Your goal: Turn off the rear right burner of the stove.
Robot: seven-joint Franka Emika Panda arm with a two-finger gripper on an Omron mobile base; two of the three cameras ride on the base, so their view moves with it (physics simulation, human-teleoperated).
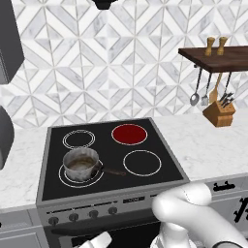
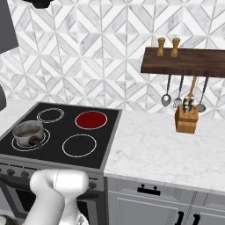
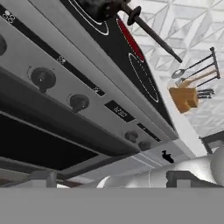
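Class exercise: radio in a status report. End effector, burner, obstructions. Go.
End effector low before the stove front; open or shut, cannot tell. Rear right burner glowing red. Knobs untouched. Small pot on front left ring, not obstructing.

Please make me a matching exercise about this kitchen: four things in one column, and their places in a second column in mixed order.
Things:
1. small pot
2. rear right burner
3. knife block
4. two wooden shakers

Places or states:
A. on top of the dark wall shelf
B. glowing solid red on the stove
C. on the marble counter, under the hanging utensils
D. on the front left cooking zone

Pairs: 1-D, 2-B, 3-C, 4-A
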